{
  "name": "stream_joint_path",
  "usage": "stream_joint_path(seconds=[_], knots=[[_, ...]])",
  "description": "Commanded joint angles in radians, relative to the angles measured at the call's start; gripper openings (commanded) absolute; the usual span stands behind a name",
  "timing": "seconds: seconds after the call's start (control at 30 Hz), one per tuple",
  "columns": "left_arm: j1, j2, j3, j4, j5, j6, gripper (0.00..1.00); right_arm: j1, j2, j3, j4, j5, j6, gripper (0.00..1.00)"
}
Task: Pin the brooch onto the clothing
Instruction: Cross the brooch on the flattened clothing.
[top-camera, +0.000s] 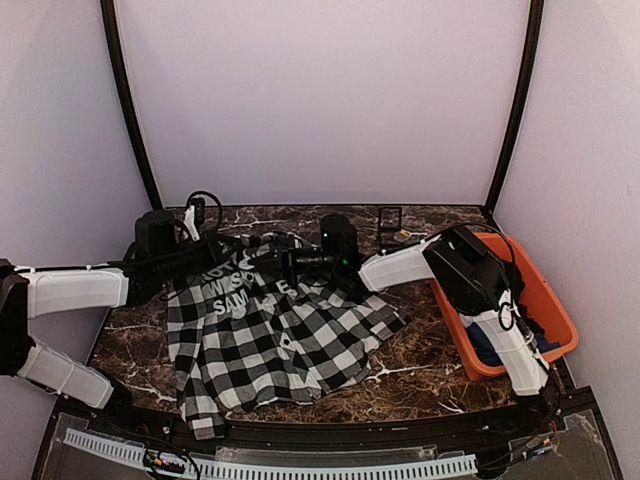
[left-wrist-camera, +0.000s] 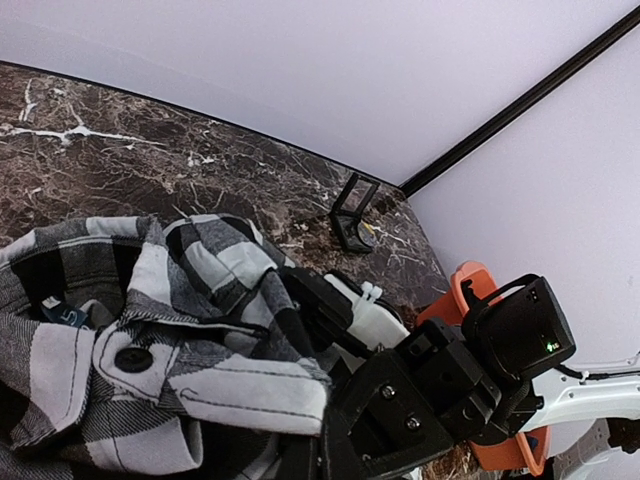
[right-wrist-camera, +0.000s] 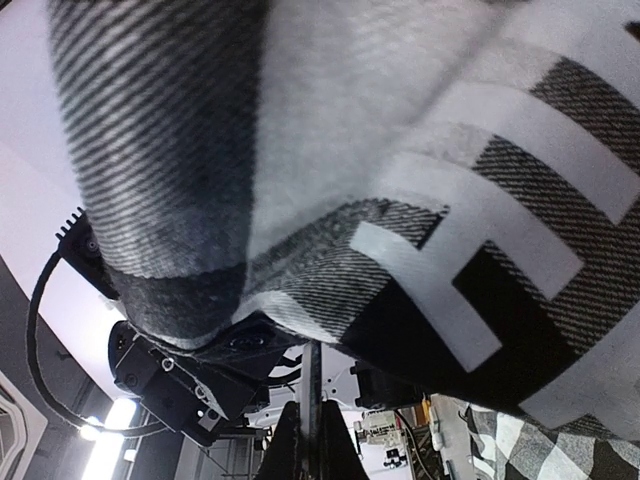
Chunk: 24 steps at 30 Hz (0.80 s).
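The clothing (top-camera: 270, 340) lies at the centre of the worktop (top-camera: 430, 365). Its long axis runs from 12 to 6 o'clock, with the collar end at 12 and the hem at 6. Both claws are closed on the raised collar end: the left claw (top-camera: 212, 252) from 9 o'clock, the right claw (top-camera: 287, 262) from 3. Folds cut off the white lettering (top-camera: 235, 290). In the left wrist view, bunched fabric hides the left claw's fingertips.

Tally taken at the bench: six kinds of thing, seven pieces.
Noted two robot arms, the left arm (top-camera: 75, 290) and the right arm (top-camera: 400, 268); one checked shirt (top-camera: 270, 340); one orange bin (top-camera: 545, 290); one blue garment (top-camera: 487, 345); one small black stand (top-camera: 390, 218); one marble table (top-camera: 430, 370).
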Motion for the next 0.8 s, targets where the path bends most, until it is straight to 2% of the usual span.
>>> stream_joint_path(seconds=[0.0, 0.2, 0.77], knots=[[-0.008, -0.038, -0.01, 0.063, 0.086, 0.033, 0.01, 0.003, 0.018, 0.028, 0.016, -0.019, -0.021, 0.0], [-0.007, -0.043, -0.016, 0.117, 0.176, 0.038, 0.01, 0.002, 0.01, 0.029, 0.016, -0.029, -0.043, 0.0], [-0.007, -0.057, 0.001, -0.002, 0.214, -0.005, 0.01, -0.008, -0.046, -0.061, 0.125, -0.054, -0.023, 0.0]])
